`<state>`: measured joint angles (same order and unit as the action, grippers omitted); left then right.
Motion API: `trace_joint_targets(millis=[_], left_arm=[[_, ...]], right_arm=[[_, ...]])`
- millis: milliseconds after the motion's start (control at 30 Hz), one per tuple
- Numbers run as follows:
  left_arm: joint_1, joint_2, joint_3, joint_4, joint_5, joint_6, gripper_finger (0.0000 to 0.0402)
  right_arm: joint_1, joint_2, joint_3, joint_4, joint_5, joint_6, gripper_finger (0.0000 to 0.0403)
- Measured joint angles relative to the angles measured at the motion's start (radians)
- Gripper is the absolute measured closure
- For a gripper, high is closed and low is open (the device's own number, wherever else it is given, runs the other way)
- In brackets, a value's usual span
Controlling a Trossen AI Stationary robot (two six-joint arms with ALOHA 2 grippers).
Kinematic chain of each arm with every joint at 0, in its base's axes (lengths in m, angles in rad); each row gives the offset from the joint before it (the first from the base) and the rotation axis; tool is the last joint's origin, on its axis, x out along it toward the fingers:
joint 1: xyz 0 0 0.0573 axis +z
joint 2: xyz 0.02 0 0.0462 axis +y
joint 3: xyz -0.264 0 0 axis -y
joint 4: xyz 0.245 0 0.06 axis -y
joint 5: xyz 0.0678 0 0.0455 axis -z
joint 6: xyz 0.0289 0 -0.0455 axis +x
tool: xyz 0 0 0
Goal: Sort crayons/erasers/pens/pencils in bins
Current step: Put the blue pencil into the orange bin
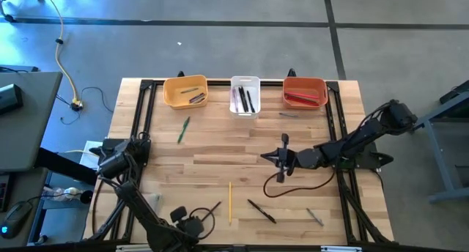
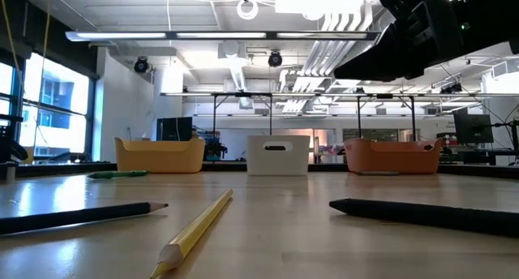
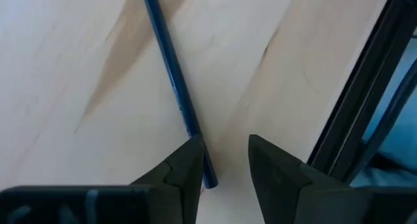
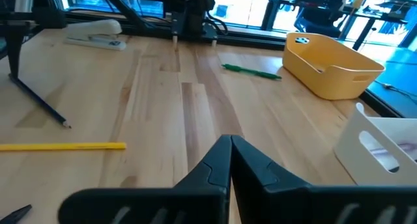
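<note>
A wooden table (image 1: 220, 164) with a black metal frame stands on a grey concrete floor (image 1: 220, 47) marked with dark lines. A yellow cable (image 1: 64, 58) trails across the floor. Beyond the table, a large room has white ceiling pipes (image 2: 340, 23), strip lights (image 2: 219, 36) and tall windows (image 2: 57, 109) letting in daylight.

right gripper (image 4: 229, 160): dark fingers pressed together, no gap, nothing between them, hovering over bare wood
bench (image 4: 163, 94): pale wooden planks, black rail along the far edge
yellow pencil (image 4: 63, 146): flat on the wood, near the gripper
dark pencil (image 4: 39, 103): slanted, upper end by the other arm's gripper (image 4: 14, 51)
green pen (image 4: 251, 70): flat, just beside the yellow bin
yellow bin (image 4: 332, 64): by the edge, contents hard to tell
white bin (image 4: 381, 146): next to the yellow one, partly cut off
stapler (image 4: 98, 34): grey, near the far rail
</note>
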<state>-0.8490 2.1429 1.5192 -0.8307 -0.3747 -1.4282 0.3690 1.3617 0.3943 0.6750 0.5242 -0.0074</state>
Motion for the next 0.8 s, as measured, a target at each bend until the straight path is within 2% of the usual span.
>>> trace_joint_targets(millis=[433,800], left_arm=[[-0.005,0.005,0.093,-0.187,0.012,0.036,0.0289],[-0.005,0.004,0.066,-0.219,0.03,0.017,0.029]], right_arm=[[0.012,0.0,0.0,0.003,0.026,0.01,0.0403],[0.014,0.0,0.0,0.003,0.026,0.011,0.0403]])
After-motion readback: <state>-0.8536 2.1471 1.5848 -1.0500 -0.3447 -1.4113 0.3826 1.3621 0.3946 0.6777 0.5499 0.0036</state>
